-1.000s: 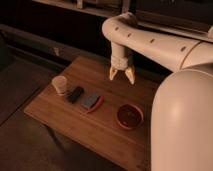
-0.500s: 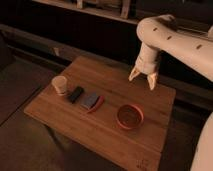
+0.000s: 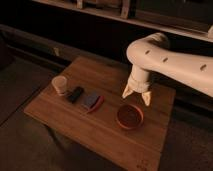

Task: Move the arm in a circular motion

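**Arm hangs over right part of table, gripper open above bowl**

A wooden table (image 3: 100,136) fills the middle of the view, dim room around it. On its left end stands 1 pale cup (image 3: 59,85), upright. Just right of it lies a small dark object (image 3: 76,94), type unclear. Next comes a flat grey-blue item w/ a red edge (image 3: 93,101), close beside the dark object. Further right sits a round reddish-brown bowl (image 3: 130,116), apart from the other 3.

The gripper (image 3: 137,96) points down, above the bowl's far rim and not touching it. Its 2 pointed fingers (image 3: 127,93) are spread apart w/ nothing between them.

The arm (image 3: 172,61), glossy white, enters from the right edge, bends at a rounded elbow and drops to the gripper.
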Robot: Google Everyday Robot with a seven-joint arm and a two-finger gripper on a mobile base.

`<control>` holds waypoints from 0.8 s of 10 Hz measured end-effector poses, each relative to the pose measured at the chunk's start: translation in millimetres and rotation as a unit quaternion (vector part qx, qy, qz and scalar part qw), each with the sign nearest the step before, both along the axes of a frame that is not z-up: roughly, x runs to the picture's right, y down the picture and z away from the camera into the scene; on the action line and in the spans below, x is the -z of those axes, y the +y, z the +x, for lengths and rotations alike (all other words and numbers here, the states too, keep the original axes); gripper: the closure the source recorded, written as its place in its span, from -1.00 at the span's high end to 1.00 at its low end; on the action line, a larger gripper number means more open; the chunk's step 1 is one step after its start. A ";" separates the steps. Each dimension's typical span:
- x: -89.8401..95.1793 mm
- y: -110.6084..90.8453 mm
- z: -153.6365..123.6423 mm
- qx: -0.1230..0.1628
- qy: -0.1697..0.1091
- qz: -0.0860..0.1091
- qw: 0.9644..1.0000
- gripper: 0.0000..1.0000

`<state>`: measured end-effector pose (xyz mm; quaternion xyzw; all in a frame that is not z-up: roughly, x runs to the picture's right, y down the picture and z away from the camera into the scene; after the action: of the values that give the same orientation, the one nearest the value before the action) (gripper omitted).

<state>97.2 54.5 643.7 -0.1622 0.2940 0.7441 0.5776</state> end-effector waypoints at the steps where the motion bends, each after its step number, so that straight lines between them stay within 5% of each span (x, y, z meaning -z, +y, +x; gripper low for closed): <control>1: -7.1 -2.8 -21.0 0.025 -0.005 -0.008 1.000 0.30; 2: -17.5 -13.7 -45.5 0.046 -0.007 -0.016 0.999 0.30; 4: -35.5 -48.5 -52.0 0.038 0.010 -0.022 0.999 0.30; 8: -33.5 -96.2 12.8 -0.054 0.050 0.001 0.997 0.30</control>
<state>109.9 -41.7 677.2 -0.1400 0.3121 0.7820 0.5211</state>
